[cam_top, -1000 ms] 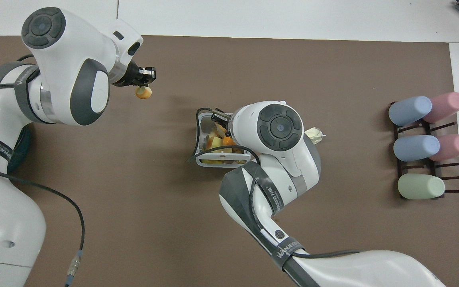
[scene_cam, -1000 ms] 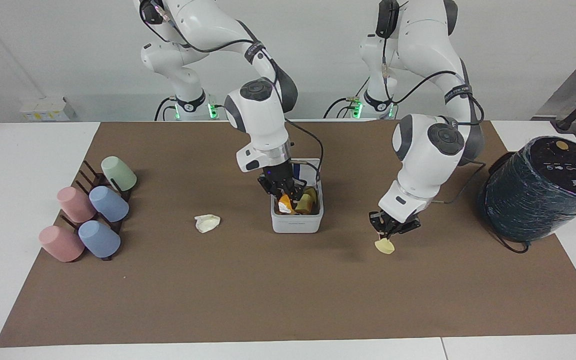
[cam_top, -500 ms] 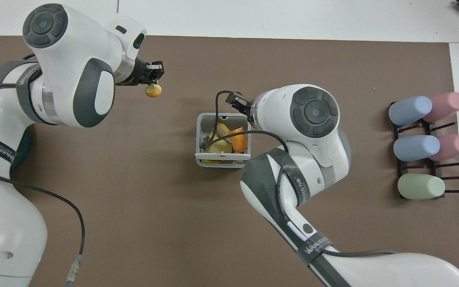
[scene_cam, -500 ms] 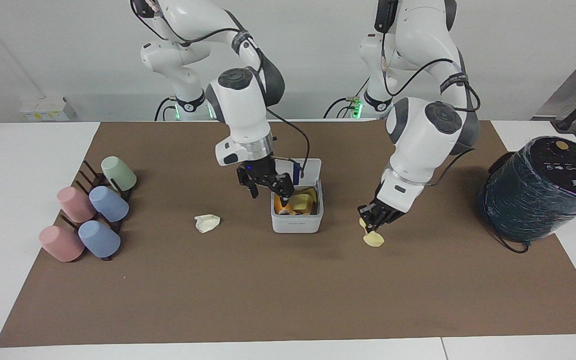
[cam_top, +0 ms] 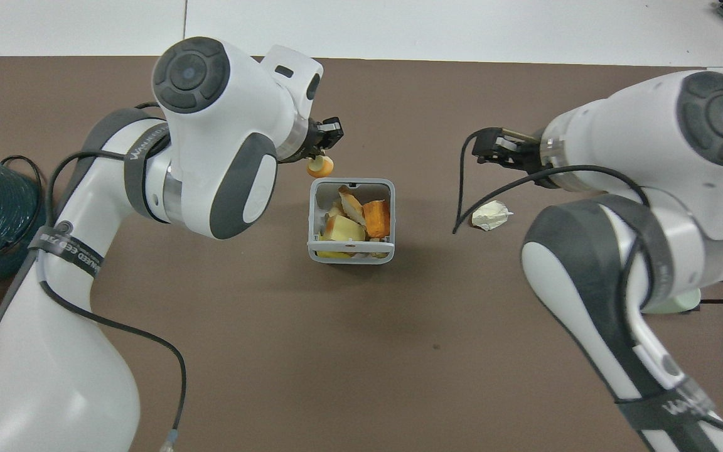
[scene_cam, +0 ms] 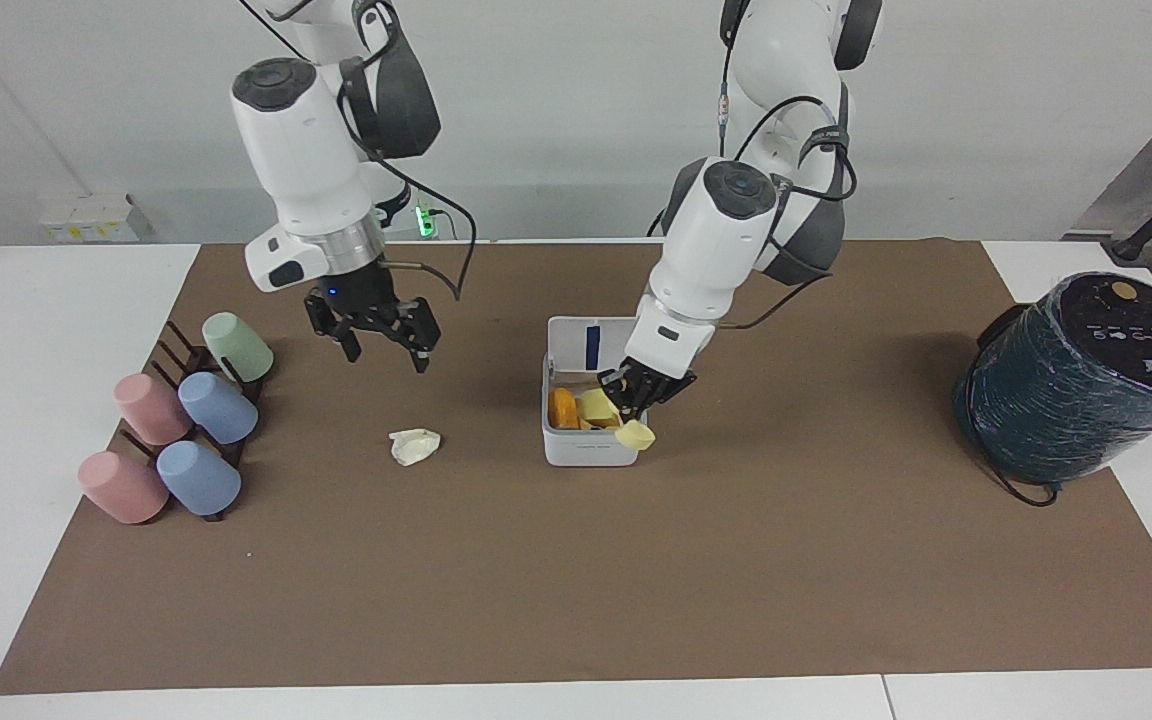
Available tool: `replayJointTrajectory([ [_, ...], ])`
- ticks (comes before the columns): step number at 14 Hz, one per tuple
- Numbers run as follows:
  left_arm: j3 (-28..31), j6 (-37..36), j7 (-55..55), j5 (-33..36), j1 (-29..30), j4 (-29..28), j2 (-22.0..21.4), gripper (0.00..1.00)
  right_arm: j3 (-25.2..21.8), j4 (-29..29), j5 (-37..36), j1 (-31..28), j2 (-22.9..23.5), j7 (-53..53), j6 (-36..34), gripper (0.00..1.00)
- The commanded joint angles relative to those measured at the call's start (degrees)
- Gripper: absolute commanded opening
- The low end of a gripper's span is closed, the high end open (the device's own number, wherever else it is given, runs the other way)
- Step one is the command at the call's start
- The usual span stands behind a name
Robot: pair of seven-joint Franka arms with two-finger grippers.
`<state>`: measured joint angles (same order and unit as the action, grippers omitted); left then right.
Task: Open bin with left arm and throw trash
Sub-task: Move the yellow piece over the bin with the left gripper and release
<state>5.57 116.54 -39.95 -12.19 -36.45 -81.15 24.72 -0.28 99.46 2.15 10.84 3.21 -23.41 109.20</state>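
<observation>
Pale yellow chunk pinched over the bin rim.
Left gripper fingers clamped on it; probably light, soft. Right gripper fingers spread above the paper wad beside the bin: crushable, grab mid-bulk.

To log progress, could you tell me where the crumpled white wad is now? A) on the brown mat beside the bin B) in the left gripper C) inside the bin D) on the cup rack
A: the wad lies alone on the mat, apart from the bin.
</observation>
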Motion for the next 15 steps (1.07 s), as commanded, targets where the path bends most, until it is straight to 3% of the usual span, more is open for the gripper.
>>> replayJointTrajectory([
  [1, 0.9, 0.2, -0.6, -0.5, -2.4, -8.2, -4.7, 0.00, 0.7, 4.8, -0.1, -2.7, -4.0, 6.3, -2.9, 1.00],
  [5, 0.9, 1.0, -0.7, -0.5, -4.2, -12.9, -6.3, 0.00, 0.6, 5.2, -1.4, -4.5, -5.6, 10.0, -7.2, 1.00],
  [6, 0.9, 0.7, -0.6, -0.5, -4.1, -12.9, -6.3, 0.12, 0.6, 4.8, -2.7, -4.9, -5.4, 10.7, -7.0, 1.00],
  [7, 0.9, 0.2, -0.6, -0.5, -4.1, -12.8, -6.3, 0.32, 0.6, 3.9, -4.4, -5.0, -4.9, 10.8, -6.6, 1.00],
  [8, 0.9, 0.0, -0.6, -0.5, -4.1, -12.5, -6.3, 0.59, 0.7, 2.6, -6.3, -5.3, -4.4, 10.7, -6.5, 1.00],
  [10, 1.0, -1.1, -0.5, -0.3, -4.0, -11.8, -6.2, 0.96, 0.6, 1.0, -6.8, -7.0, -3.6, 10.8, -7.5, 1.00],
  [15, 1.4, -6.9, -0.6, -0.1, -3.4, -7.5, -5.7, 1.00, 0.7, -2.0, -5.4, -8.0, -2.5, 10.5, -8.6, 1.00],
])
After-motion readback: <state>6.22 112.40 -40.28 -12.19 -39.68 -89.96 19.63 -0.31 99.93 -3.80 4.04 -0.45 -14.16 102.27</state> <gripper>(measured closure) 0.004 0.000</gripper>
